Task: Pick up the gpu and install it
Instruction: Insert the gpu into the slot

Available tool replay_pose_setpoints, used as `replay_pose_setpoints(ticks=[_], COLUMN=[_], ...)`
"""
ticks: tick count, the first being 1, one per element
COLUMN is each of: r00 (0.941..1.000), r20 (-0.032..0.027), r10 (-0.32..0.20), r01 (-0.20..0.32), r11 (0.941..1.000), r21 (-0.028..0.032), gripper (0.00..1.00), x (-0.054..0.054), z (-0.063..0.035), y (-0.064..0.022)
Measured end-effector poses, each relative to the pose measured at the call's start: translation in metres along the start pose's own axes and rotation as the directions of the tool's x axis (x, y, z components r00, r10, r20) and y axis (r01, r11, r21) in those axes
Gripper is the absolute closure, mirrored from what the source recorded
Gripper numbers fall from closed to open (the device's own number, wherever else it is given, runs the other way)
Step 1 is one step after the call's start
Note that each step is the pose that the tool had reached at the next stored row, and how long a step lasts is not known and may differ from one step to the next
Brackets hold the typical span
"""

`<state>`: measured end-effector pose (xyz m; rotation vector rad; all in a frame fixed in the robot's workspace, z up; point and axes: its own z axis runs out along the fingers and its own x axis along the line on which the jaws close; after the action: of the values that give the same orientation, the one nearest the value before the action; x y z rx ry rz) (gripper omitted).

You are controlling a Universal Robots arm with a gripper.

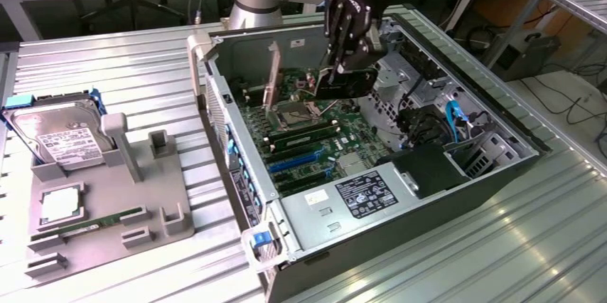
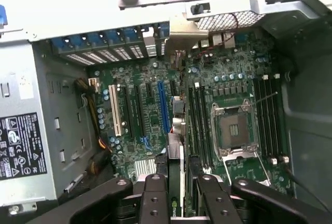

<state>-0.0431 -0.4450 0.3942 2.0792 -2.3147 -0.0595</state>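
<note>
Exterior view, from its left: grey fixture tray (image 1: 166,196) on the slatted table (image 1: 114,61), with the silver hard drive (image 1: 62,132) propped at the back, a square processor chip (image 1: 59,207) flat in its pocket, and the green memory stick (image 1: 90,225) lying just beside it.

Next right is the open PC case (image 1: 216,114), lying on its side with the motherboard (image 1: 318,150) facing up.

The gripper (image 1: 340,75) hangs over the board near the CPU socket (image 1: 296,112). The dark face of the gpu (image 1: 334,89) hangs below its fingers. From this angle I can't tell whether the card is seated in a slot.

Nearest the camera in the case is the power supply (image 1: 365,193), label up. Past it are the drive bays with a blue cable (image 1: 455,114).

The wrist view fills in the grip. The gripper (image 2: 177,181) is clamped on the gpu (image 2: 176,146), which shows edge-on with one finger (image 2: 155,198) on each side. The card runs between the long blue slot (image 2: 163,105) and the memory slots (image 2: 196,125). Its tan bracket (image 2: 184,32) sits at the rear slot openings (image 2: 109,53). The empty CPU socket (image 2: 233,128) and the power supply label (image 2: 18,143) are also clear here.
</note>
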Motion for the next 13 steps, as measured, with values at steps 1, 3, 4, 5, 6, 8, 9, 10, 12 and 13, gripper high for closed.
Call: replay_pose_setpoints(ticks=[1,3,4,5,6,8,9,10,12,13], r00=[0.9999,0.9993,0.9989,0.9984,0.9982,0.9979,0.9978,0.9976,0.9975,0.9975], r20=[-0.0003,-0.0011,-0.0011,0.0006,0.0026,0.0070,0.0086,0.0093,0.0098,0.0096], r10=[-0.013,-0.037,-0.047,-0.057,-0.060,-0.064,-0.066,-0.068,-0.071,-0.071], r01=[0.013,0.037,0.047,0.057,0.060,0.064,0.066,0.068,0.071,0.071], r11=[0.9999,0.9993,0.9989,0.9984,0.9982,0.9979,0.9978,0.9977,0.9975,0.9975], r21=[-0.0001,-0.0002,-0.0002,-0.0005,-0.0005,-0.0006,-0.0007,-0.0007,-0.0006,0.0001], gripper=[0.74,0.74,0.74,0.74,0.74,0.74,0.74,0.74,0.74,0.74], x=[0.000,0.000,0.001,0.004,0.006,0.012,0.015,0.017,0.019,0.019], z=[0.0008,0.0028,0.0041,0.0062,0.0076,0.0106,0.0121,0.0136,0.0171,0.0186], y=[0.0000,-0.0001,-0.0001,0.0000,0.0001,0.0004,0.0007,0.0011,0.0043,0.0065])
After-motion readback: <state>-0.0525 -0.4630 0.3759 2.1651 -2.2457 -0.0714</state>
